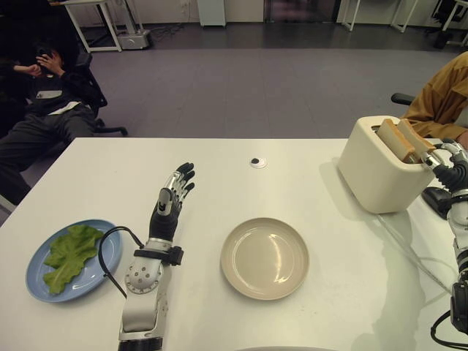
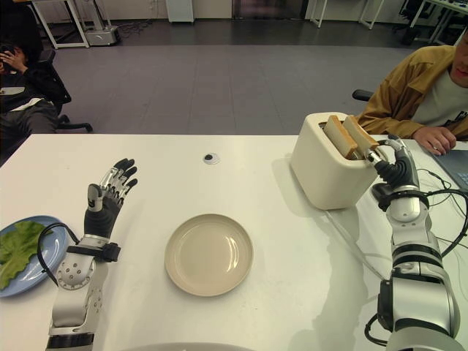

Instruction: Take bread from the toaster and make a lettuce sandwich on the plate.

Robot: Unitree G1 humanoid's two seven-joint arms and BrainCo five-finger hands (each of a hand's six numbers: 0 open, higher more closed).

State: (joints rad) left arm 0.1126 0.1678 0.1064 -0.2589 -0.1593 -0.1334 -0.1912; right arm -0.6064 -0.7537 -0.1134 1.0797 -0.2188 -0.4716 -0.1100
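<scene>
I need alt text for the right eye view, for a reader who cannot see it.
The robot's right hand reaches for a bread slice standing in the white toaster. Its open left hand is over the white table, between an empty cream plate and a blue plate with lettuce.

Left hand [image 1: 170, 203] open, right hand [image 2: 395, 167] open at a bread slice [image 2: 357, 133]
The left forearm lay stretched forward, its fingers straight and slightly spread, pointing away. The right forearm reached forward at the far right, its fingers open by the slice's near end.
</scene>
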